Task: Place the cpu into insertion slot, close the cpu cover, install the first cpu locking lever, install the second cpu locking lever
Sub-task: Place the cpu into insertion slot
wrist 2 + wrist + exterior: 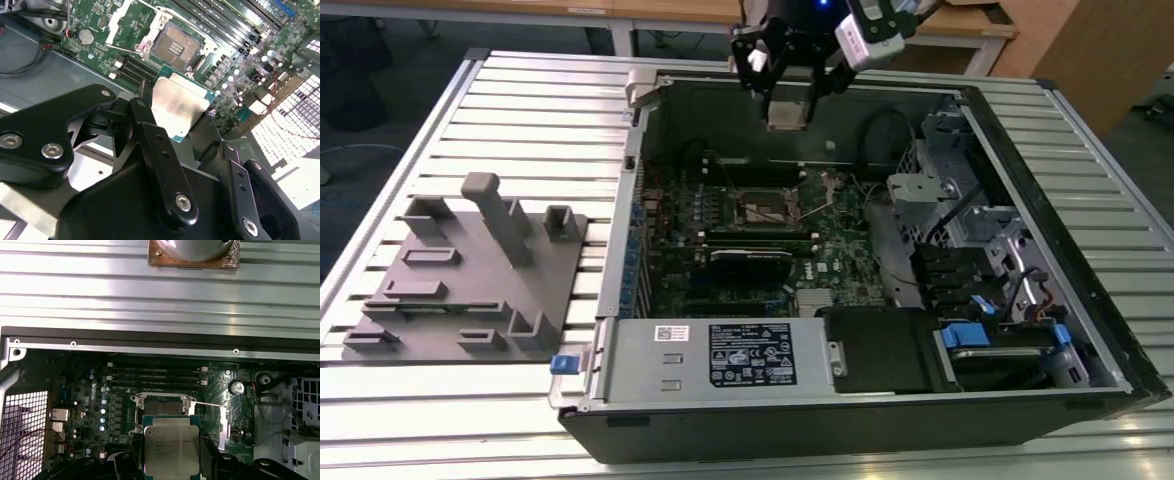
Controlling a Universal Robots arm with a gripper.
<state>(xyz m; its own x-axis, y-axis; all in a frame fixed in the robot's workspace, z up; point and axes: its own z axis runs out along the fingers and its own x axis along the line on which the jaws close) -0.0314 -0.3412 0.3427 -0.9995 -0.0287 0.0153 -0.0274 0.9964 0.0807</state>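
The gripper hangs high over the open case, closed on the cpu, which it pinches by opposite edges. The insertion slot sits bare on the green board, well below the gripper and somewhat ahead of it.

**Robotics lab, set up for computer assembly**

A ribbed aluminium table carries an open desktop computer case lying on its side with its green circuit board bared. A fixture plate of posts and pockets (all one plain grey) sits near the table's edge on the exterior view's left. A black robot gripper hangs above the case's far side, and pale wooden desks stand beyond the table's far edge.
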